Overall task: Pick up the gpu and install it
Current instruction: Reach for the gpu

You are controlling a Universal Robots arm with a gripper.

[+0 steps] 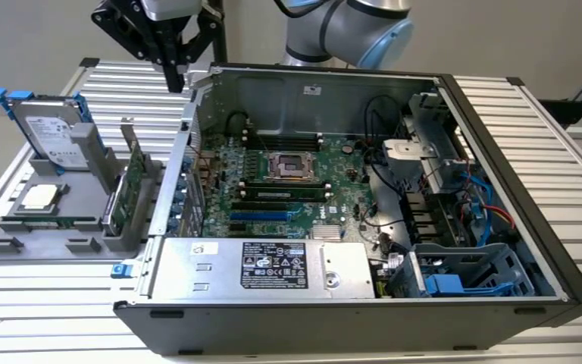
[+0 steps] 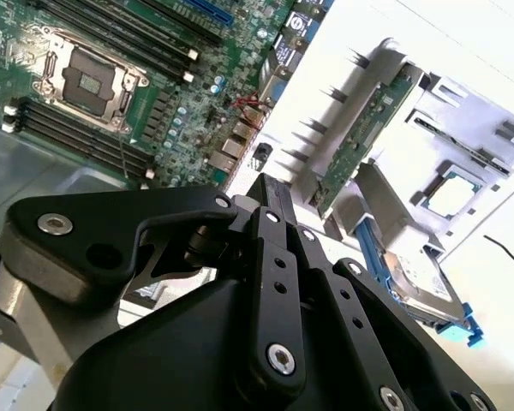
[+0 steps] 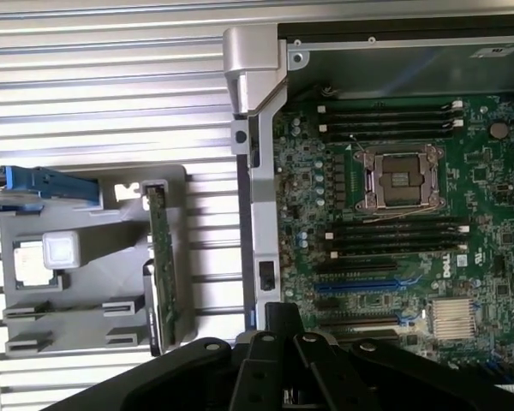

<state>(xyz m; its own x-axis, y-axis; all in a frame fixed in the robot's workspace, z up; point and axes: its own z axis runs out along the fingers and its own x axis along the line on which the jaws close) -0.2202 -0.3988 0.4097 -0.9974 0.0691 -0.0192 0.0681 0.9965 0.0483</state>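
Observation:
The gpu point(image 1: 122, 196) stands on edge in a grey holder point(image 1: 28, 246) on the exterior view's left, its silver bracket pointing up, beside the open computer case point(image 1: 372, 303). Both wrist views show it as a thin green card point(image 3: 162, 257) point(image 2: 360, 137) upright in the holder. My gripper point(image 1: 175, 76) hangs high above the table, past the holder's far end and near the case's back corner. Its black fingers point(image 2: 270, 193) are shut together with nothing between them and well clear of the card. The motherboard point(image 3: 385, 231) lies bare inside the case, with blue and black slots near its lower part.
A silver hard drive point(image 1: 54, 133) with a blue frame leans in the holder's far end. A processor chip point(image 1: 40, 197) and a thin memory stick point(image 1: 43, 222) lie in the holder too. The case wall point(image 1: 175, 182) stands between holder and motherboard. Cables and a drive cage point(image 1: 463, 273) crowd the case's other side.

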